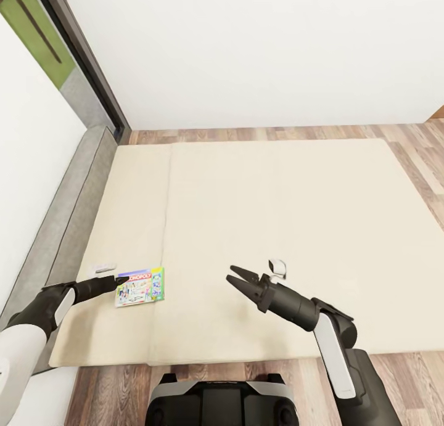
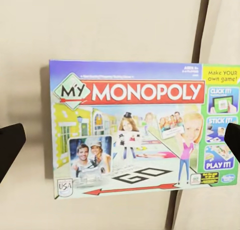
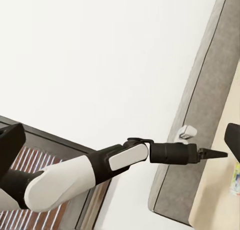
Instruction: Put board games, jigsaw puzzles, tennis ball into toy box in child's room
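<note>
- Cream mattress halves of the bed [image 1: 277, 229] are lying in front of me, with the grey frame [image 1: 74, 216] running along the wall side and plank floor [image 1: 407, 136] beyond.
- I am seeing one board game [image 1: 140, 286], the white and green box with the red logo, lying flat on the bed near its front edge, across the seam between the two halves.
- I am not spotting a second game on the mattress from the head camera, nor the toy box or the table, so I cannot say how much has already been put away.
- I am judging this game as not yet picked up, so lifting it and carrying it to the toy box is remaining at the least.
- My left claw [image 1: 121, 280] is reaching at the game's near end; in the left wrist camera the game [image 2: 142, 130] is sitting mostly between the two dark fingertips [image 2: 10, 145], which are spread wide and clear of the box on the left but overlapping its green end on the right.
- I am reading that claw as open and gripping nothing; whether a tip is grazing the cover I cannot tell.
- My right claw [image 1: 239, 279] is hovering over bare mattress well apart from the game, fingers parted and empty.
</note>
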